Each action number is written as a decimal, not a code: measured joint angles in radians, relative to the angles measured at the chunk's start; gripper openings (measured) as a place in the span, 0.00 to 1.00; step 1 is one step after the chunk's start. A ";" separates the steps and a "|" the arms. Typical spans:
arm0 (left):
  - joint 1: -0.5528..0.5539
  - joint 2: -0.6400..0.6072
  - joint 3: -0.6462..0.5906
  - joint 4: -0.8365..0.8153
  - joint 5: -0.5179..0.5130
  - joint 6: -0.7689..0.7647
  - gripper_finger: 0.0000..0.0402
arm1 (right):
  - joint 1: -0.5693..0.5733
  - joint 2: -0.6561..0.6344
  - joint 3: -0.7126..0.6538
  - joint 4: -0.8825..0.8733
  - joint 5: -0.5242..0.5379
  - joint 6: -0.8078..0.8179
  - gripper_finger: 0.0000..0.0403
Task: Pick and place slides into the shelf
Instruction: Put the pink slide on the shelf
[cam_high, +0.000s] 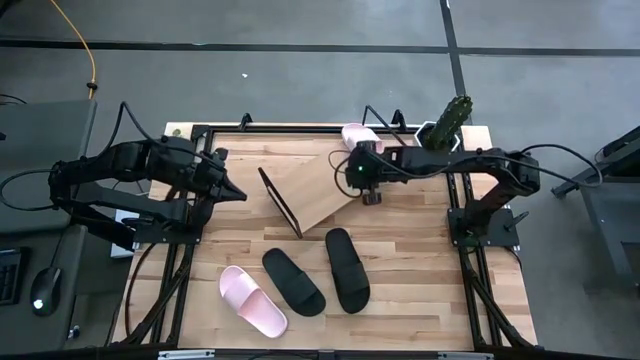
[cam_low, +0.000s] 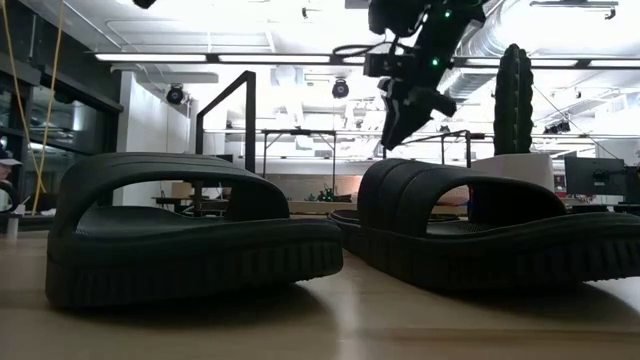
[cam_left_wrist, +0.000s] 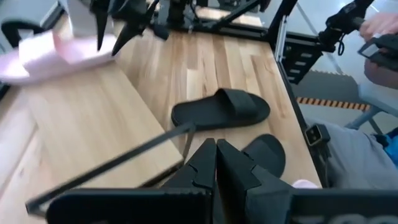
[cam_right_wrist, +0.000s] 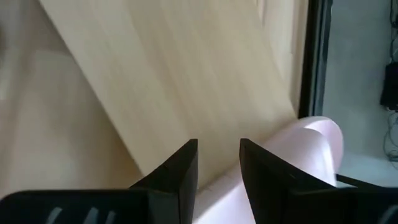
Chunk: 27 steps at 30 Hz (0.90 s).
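over the far right end of the shelf (cam_high: 318, 190), right gripper (cam_high: 372, 197) hangs with its fingers (cam_right_wrist: 177, 171) partly apart and nothing between them. one pale pink slide (cam_high: 358, 134) sits at the shelf's far right corner, just beyond the right gripper; in the right wrist view the same slide (cam_right_wrist: 292, 155) lies just beside one finger, touching or not i cannot tell. shelf board slants, its black wire frame (cam_high: 280, 203) showing at the left end.

left gripper (cam_high: 238, 194) is moving over the left part of the desk (cam_high: 420, 280), near the shelf's left end, fingers pressed together, holding nothing.

remaining slides lie on the near half of the desk, well apart from both grippers: second pink slide (cam_high: 252, 301) furthest left, black slide (cam_high: 293, 281) just right of it, other black slide (cam_high: 347, 269) right of that. all three flat on their soles, none on the shelf.

cactus (cam_high: 447, 123) in a white pot at the far right corner of the desk.
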 joint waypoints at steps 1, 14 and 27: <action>0.000 0.000 0.000 -0.012 0.000 -0.013 0.00 | 0.014 0.000 0.000 0.000 0.000 0.016 0.27; 0.000 0.000 0.000 -0.059 0.184 -0.068 0.00 | 0.183 0.000 0.000 0.066 0.001 0.191 0.27; -0.003 0.027 -0.046 -0.173 0.287 -0.061 0.00 | 0.355 0.000 0.023 0.138 0.000 0.341 0.27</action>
